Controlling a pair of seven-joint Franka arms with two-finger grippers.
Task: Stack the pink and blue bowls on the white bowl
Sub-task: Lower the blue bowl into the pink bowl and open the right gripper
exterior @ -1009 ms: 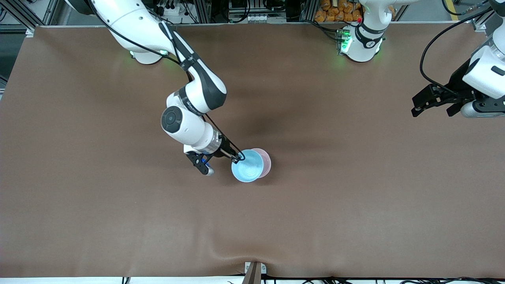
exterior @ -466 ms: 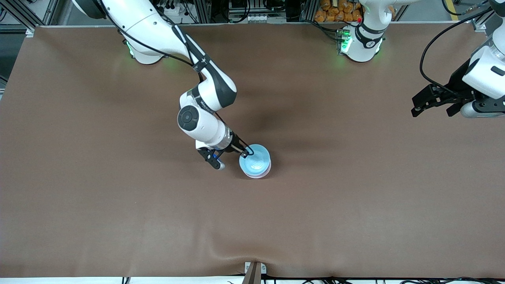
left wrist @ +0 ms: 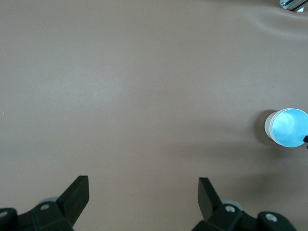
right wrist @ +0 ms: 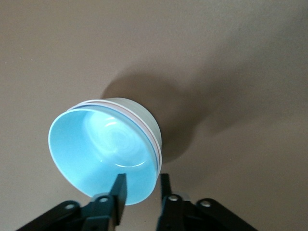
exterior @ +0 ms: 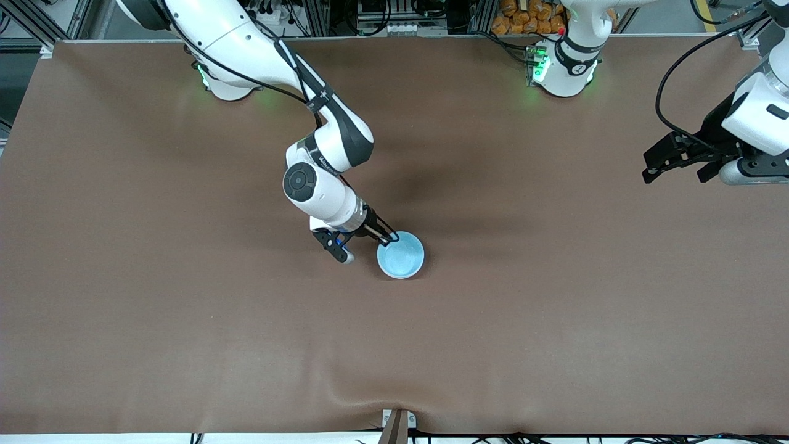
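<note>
At mid-table, the glossy blue bowl (exterior: pixel 400 255) nests atop the stack, only thin rims of the pink bowl (right wrist: pixel 149 136) and white bowl (right wrist: pixel 137 111) showing. The right gripper (exterior: pixel 387 238) fingers straddle its rim, slightly parted. The left gripper (exterior: pixel 654 166) waits wide open over the left arm's end.

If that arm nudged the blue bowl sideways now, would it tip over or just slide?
Probably slide. The blue bowl sits nested in the pink and white bowls, so the stack would likely move together. Its glossy rim looks slippery and stiff; the right end effector straddles it, one finger inside, one outside. The left end effector waits apart.
</note>
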